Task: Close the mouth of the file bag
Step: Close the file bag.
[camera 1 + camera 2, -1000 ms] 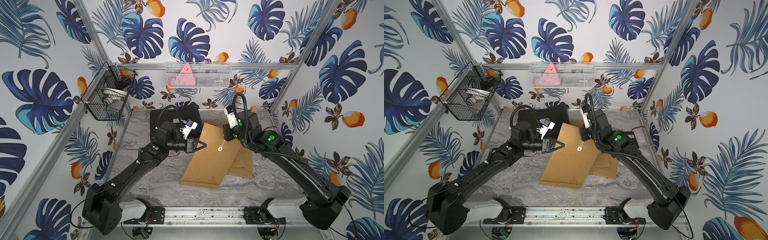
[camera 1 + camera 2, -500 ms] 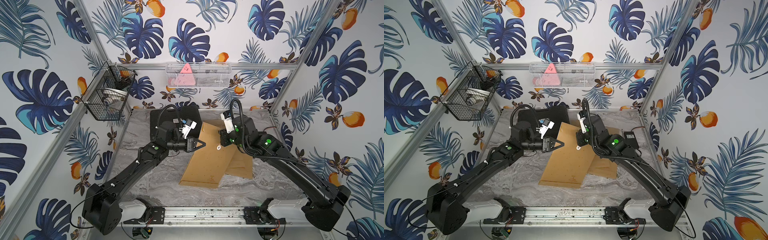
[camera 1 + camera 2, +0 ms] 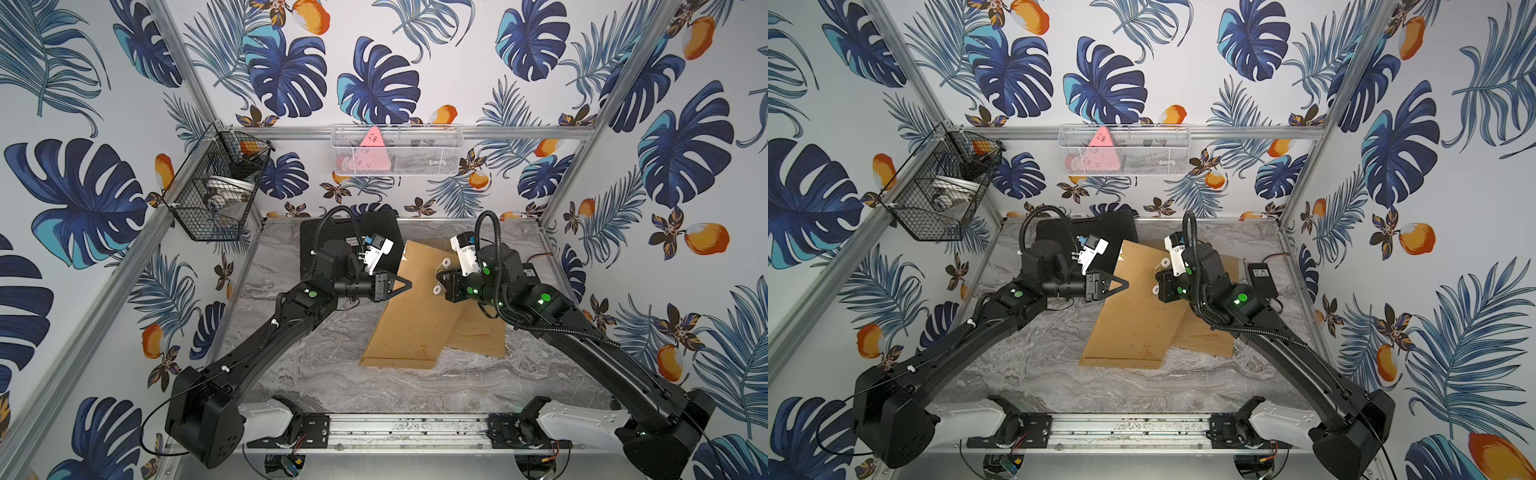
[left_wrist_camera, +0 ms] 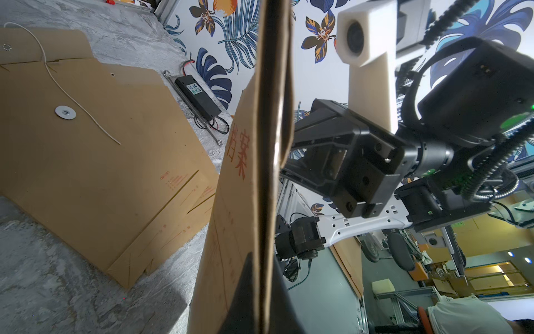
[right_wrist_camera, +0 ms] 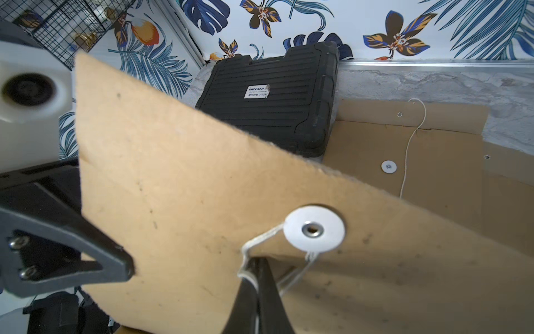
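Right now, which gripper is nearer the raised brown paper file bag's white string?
Right gripper: its fingers pinch the white string. The left gripper clamps the brown file bag's edge, aside.

Both top views look down from high in front onto the whole table [image 3: 316, 374]. My wrist cameras sit close to the raised file bag [image 4: 231, 231], on opposite faces, both catching the flat bag [image 5: 433, 144].

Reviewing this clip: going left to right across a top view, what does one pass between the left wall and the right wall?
Black wire basket, black tool case, left pincer, right pincer, power adapter. The held file bag spans both pincers, so its place is unclear.
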Controlling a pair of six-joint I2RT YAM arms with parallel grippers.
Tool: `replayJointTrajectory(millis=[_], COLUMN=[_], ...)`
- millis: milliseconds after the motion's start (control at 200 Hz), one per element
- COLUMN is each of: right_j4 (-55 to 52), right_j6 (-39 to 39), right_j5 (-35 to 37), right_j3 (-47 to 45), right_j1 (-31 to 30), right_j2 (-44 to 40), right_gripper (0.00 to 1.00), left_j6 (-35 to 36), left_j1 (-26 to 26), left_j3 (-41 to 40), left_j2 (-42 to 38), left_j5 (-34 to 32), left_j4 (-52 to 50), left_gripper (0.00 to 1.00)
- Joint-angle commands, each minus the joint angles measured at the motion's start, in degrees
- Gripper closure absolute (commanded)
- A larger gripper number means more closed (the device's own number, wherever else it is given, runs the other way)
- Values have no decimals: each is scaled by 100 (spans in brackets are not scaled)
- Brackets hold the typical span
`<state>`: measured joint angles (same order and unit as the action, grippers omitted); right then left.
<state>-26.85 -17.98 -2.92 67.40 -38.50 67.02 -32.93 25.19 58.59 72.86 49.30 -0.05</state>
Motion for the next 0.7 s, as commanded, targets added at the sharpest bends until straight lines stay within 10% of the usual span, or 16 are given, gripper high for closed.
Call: replayJointTrajectory(millis=[0,696], right_j4=[373,962], right_j6=[-269,-904], right_j5=[-323,-1071], right_j3=[-131,-852], right_j1=[35,705], right_j2=[-96,-309], right_gripper=[93,100], left_j6=[137,225], left_j1=[-9,-68], left_j3=[100,178], left_j2=[-9,-103], left_j5=[45,225], left_j4=[252,222], left_gripper=[100,100])
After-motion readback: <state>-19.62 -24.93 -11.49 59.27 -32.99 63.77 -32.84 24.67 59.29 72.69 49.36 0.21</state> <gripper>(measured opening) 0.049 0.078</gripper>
